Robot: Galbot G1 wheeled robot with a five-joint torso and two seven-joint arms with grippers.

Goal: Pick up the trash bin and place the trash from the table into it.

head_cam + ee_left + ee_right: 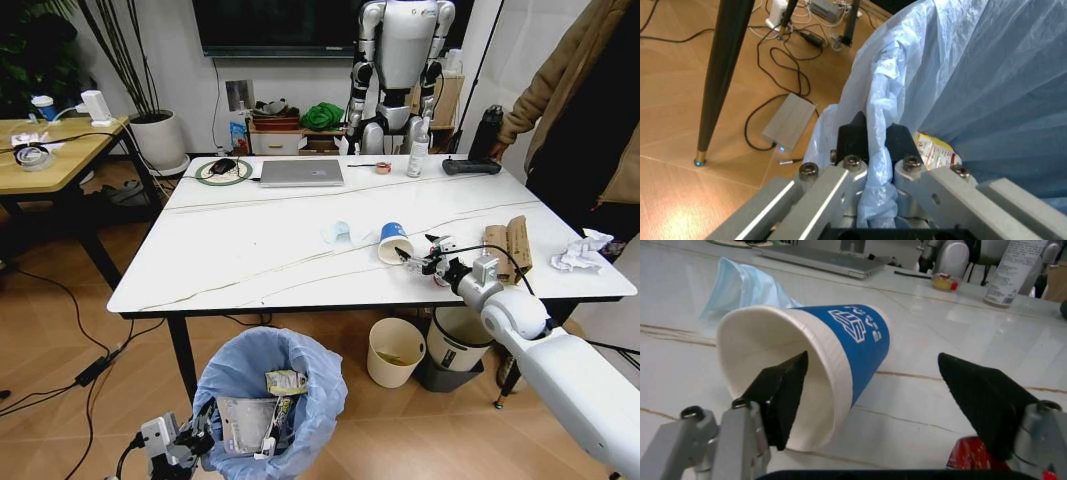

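Observation:
The trash bin [262,395], lined with a crinkled light-blue bag, is low in front of the table [250,250] with snack wrappers [285,381] inside. My left gripper [196,436] is shut on its bagged rim; in the left wrist view the bag [960,75] is pinched in the left gripper [877,145]. A blue-and-white paper cup [393,243] lies on its side on the table. My right gripper [415,261] is open at its mouth. In the right wrist view one finger [783,390] is inside the cup [840,345] and the other stands well clear of it. A pale-blue face mask [340,232] lies just behind the cup.
Torn cardboard [508,247] and crumpled white paper [583,250] lie to the right of my right gripper. A grey laptop [301,172] and a spray bottle [418,150] stand at the table's far edge. Under the table are a cream bucket [395,350] and a black-rimmed bin [455,345].

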